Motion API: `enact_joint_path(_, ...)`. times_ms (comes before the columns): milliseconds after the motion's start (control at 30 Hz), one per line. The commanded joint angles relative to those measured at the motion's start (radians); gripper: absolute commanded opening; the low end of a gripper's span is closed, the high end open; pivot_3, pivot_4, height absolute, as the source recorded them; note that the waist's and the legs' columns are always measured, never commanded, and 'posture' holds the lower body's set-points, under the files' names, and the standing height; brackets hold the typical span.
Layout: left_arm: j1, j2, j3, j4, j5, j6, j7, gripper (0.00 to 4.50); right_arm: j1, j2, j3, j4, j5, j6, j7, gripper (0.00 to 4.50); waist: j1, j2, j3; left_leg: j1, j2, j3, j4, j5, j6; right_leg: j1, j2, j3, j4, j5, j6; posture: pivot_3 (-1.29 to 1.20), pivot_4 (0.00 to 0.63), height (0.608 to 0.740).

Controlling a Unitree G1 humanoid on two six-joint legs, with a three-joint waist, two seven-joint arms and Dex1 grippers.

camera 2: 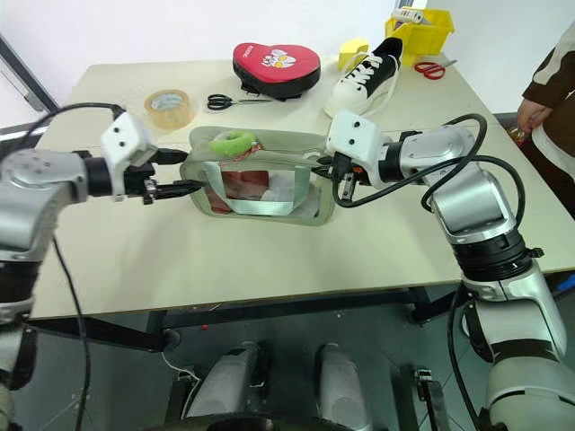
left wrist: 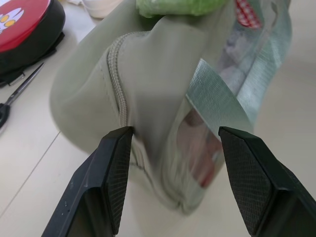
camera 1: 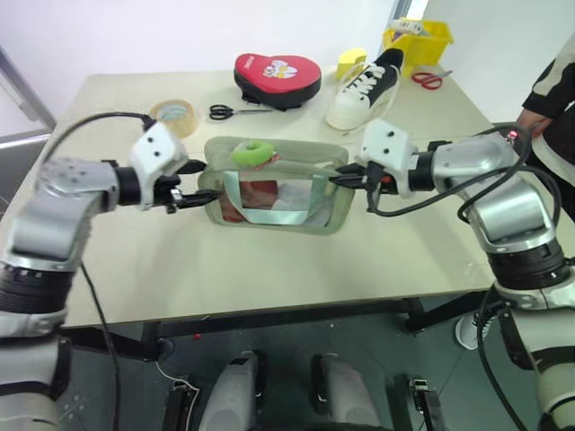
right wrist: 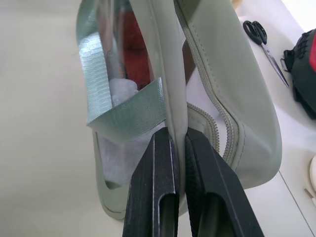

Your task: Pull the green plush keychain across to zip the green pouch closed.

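The pale green pouch (camera 1: 305, 153) lies mid-table, its clear window showing red and pale contents. Its zipper (right wrist: 217, 128) runs along the top. The lime-green plush keychain (camera 1: 253, 153) rests on the pouch's top, toward its left end. My left gripper (camera 1: 196, 184) is open at the pouch's left end, and that end sits between its fingers (left wrist: 113, 168) in the left wrist view. My right gripper (right wrist: 178, 143) is shut on the fabric edge at the pouch's right end.
Behind the pouch sit a tape roll (camera 1: 175, 115), black scissors (camera 1: 232, 111), a red heart-shaped case (camera 1: 277, 79) and a black-and-white shoe (camera 1: 364, 88). A yellow bin (camera 1: 418, 40) and red scissors (camera 1: 429, 79) are at the far right. A person (camera 1: 548, 90) stands beside the table's right edge.
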Motion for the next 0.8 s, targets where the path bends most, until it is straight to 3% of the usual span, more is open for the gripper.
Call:
enact_joint_path(33, 0.0, 0.014, 0.028, -0.021, -0.003, -0.017, -0.01, 1.61, -0.018, 0.003, 0.004, -0.01, 0.004, -0.006, 0.008, 0.0, 0.0, 0.0, 0.0, 0.0, 0.0, 0.0, 0.0, 0.0, 0.0, 0.0, 0.0, 0.0, 0.0, 0.0, 0.0, 0.0, 0.15, 0.74)
enact_joint_path(133, 0.003, 0.02, 0.03, -0.02, -0.003, -0.02, -0.019, 0.06, -0.021, 0.007, 0.006, -0.004, 0.001, -0.006, 0.004, 0.0, 0.003, 0.0, 0.0, 0.0, 0.0, 0.0, -0.001, 0.0, 0.0, -0.001, 0.0, 0.0, 0.0, 0.0, 0.0, 0.0, 0.15, 0.74)
enact_joint_path(333, -0.016, 0.0, 0.026, -0.022, -0.01, 0.012, -0.011, 0.06, -0.047, 0.018, 0.008, 0.035, -0.007, -0.014, -0.002, 0.0, 0.003, 0.0, 0.0, 0.0, 0.0, 0.0, -0.001, -0.001, -0.001, 0.0, 0.0, 0.0, 0.0, 0.0, 0.0, 0.0, 0.15, 0.74)
enact_joint_path(467, -0.007, -0.001, 0.015, -0.014, 0.003, -0.004, -0.017, 0.0, -0.085, 0.006, 0.005, 0.088, -0.01, -0.037, 0.019, 1.49, 0.003, 0.0, 0.0, 0.0, 0.0, 0.0, -0.001, 0.0, 0.0, 0.0, 0.0, 0.0, 0.0, 0.0, 0.0, 0.0, 0.15, 0.74)
enact_joint_path(667, 0.013, 0.001, 0.026, -0.036, 0.001, 0.003, -0.008, 0.0, -0.167, -0.048, -0.006, 0.119, -0.011, -0.091, 0.1, 4.46, 0.005, 0.0, 0.0, 0.0, 0.0, 0.0, -0.001, 0.0, 0.0, 0.0, 0.0, 0.0, 0.0, 0.0, 0.0, 0.0, 0.15, 0.74)
enact_joint_path(800, 0.042, 0.01, 0.04, -0.068, -0.007, 0.02, -0.001, 0.0, -0.291, 0.008, -0.019, 0.095, 0.046, -0.017, 0.113, 4.46, -0.001, 0.001, 0.0, 0.0, 0.0, 0.0, -0.001, -0.001, -0.001, -0.001, 0.0, 0.0, 0.0, 0.0, 0.0, 0.0, 0.15, 0.74)
